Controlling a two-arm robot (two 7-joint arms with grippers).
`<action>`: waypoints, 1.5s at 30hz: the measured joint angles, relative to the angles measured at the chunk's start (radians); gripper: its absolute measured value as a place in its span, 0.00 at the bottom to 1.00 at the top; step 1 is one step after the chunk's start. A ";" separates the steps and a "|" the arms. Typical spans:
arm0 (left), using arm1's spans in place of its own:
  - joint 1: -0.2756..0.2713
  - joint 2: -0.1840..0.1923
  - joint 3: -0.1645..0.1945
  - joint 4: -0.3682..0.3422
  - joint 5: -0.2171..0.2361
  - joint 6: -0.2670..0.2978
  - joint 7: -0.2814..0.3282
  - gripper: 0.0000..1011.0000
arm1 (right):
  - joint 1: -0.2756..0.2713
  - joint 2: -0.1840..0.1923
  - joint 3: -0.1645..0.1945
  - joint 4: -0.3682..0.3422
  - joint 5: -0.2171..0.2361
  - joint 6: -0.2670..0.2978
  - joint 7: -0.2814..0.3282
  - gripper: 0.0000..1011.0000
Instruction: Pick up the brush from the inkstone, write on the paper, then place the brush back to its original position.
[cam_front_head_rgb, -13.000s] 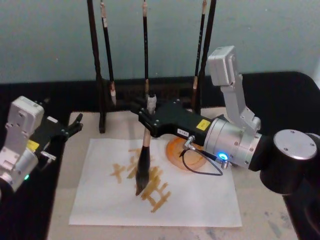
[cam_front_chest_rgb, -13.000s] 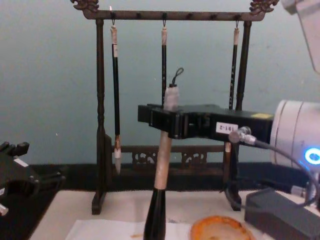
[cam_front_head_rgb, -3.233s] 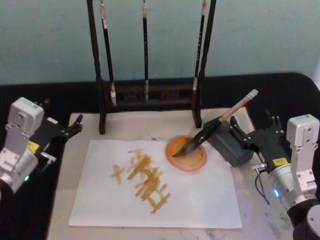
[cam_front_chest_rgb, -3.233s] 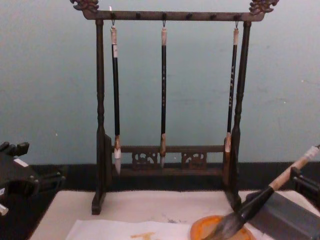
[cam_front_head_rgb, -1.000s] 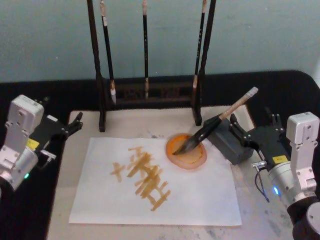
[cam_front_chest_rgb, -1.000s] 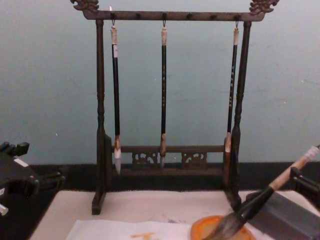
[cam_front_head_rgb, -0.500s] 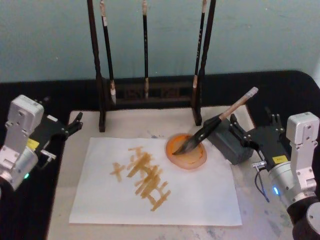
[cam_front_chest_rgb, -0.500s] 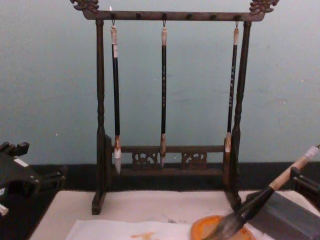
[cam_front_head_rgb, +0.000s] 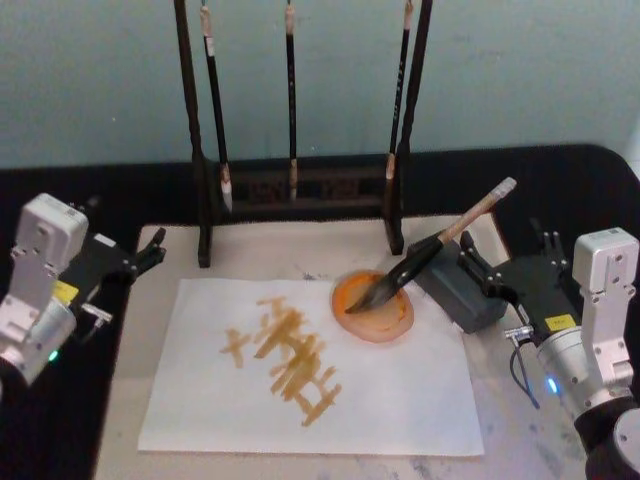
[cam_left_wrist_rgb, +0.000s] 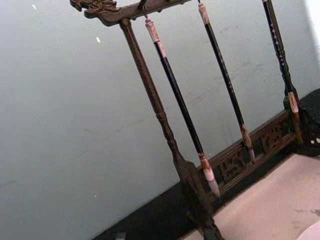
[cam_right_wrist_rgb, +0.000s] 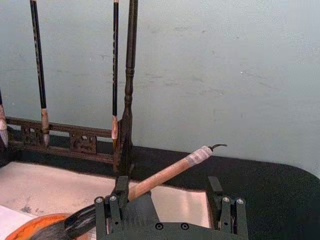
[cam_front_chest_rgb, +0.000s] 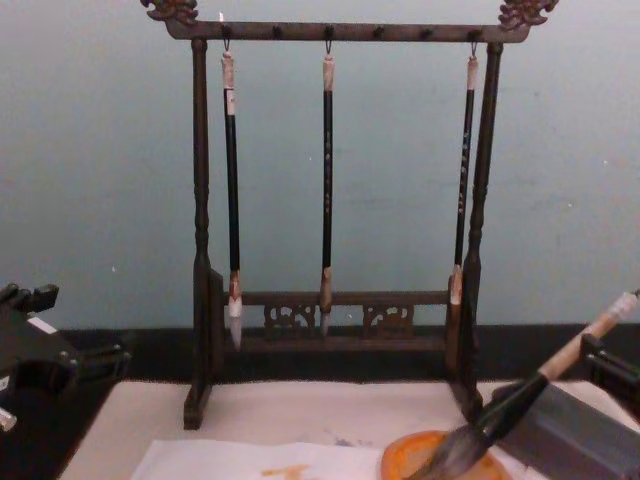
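The brush (cam_front_head_rgb: 420, 255) lies slanted, its bristles resting in the round orange inkstone (cam_front_head_rgb: 385, 318) and its tan handle propped on a grey block (cam_front_head_rgb: 468, 298). The white paper (cam_front_head_rgb: 400, 400) carries orange-yellow strokes left of the inkstone. My right gripper (cam_front_head_rgb: 505, 250) stands open just right of the grey block, right of the brush handle and apart from it. The right wrist view shows the open right gripper (cam_right_wrist_rgb: 167, 186) with the brush (cam_right_wrist_rgb: 165, 172) lying a little way beyond it. At the mat's left edge my left gripper (cam_front_head_rgb: 140, 258) is parked and open, holding nothing.
A dark wooden rack (cam_front_head_rgb: 300, 185) with three thin hanging brushes stands at the back of the beige mat (cam_front_head_rgb: 260, 255). The rack (cam_front_chest_rgb: 330, 310) rises tall in the chest view. Black table surface surrounds the mat.
Thirteen seconds ago my right gripper held the brush upright over the paper; now the brush rests on the inkstone and the gripper is drawn back, open. Over the last second nothing moved.
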 joint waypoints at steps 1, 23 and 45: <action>0.000 0.000 0.000 0.000 0.000 0.000 0.000 1.00 | 0.000 0.000 0.000 0.000 0.000 0.000 0.000 0.99; 0.000 0.000 0.000 0.000 0.000 0.000 0.000 1.00 | 0.000 0.000 0.000 0.000 0.000 0.000 0.000 0.99; 0.000 0.000 0.000 0.000 0.000 0.000 0.000 1.00 | 0.000 0.000 0.000 0.000 0.000 0.000 0.000 0.99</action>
